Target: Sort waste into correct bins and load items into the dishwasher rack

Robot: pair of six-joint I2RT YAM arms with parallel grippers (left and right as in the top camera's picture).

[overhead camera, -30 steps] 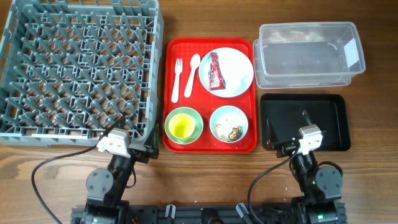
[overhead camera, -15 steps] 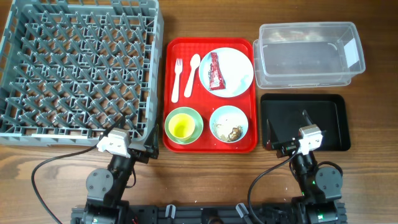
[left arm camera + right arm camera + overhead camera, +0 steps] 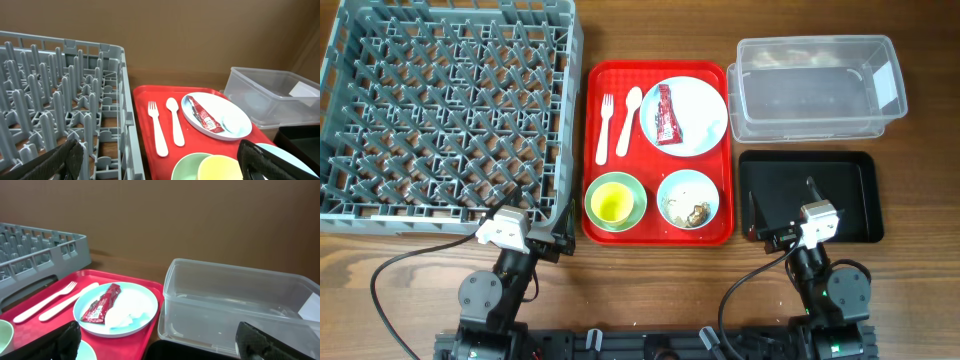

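Observation:
A red tray [image 3: 648, 162] holds a light-blue plate [image 3: 698, 98] with the red sachet [image 3: 665, 113] and white tissue [image 3: 122, 315]. It also holds a cream fork [image 3: 605, 128] and spoon [image 3: 630, 118], a pale-green bowl [image 3: 598, 186] with the yellow cup [image 3: 613, 204] in it, and a light-blue bowl [image 3: 676, 188] with food bits. The grey rack [image 3: 570, 60] stands to the left. The clear tub [image 3: 820, 95] and black tray [image 3: 840, 190] are to the right. My left gripper [image 3: 160, 162] and right gripper [image 3: 160, 347] are open and empty, low at the front.
Black cables loop from both grippers back toward the table's front edge. The rack's wall [image 3: 122, 90] stands close to the left gripper. The clear tub [image 3: 235, 305] is just ahead of the right gripper.

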